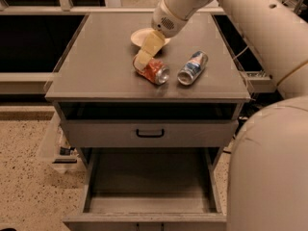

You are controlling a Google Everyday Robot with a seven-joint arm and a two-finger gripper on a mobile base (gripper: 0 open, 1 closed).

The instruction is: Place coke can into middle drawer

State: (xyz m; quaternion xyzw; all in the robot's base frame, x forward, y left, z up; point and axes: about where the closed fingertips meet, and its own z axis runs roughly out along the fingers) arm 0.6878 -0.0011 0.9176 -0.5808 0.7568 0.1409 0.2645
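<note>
The coke can (156, 71), dented and red-orange, lies on its side on the grey cabinet top (96, 66), near the middle. My gripper (143, 57) comes down from the upper right and sits at the can's left end, touching or just above it. The middle drawer (149, 179) is pulled out below, a wide grey box with a bare floor. My arm (269, 129) fills the right side of the view.
A blue, white and red can (193, 67) lies on its side just right of the coke can. A pale shallow bowl (142, 35) stands behind them, partly hidden by my gripper. A shut grey drawer front with a black handle (150, 133) sits above the open drawer.
</note>
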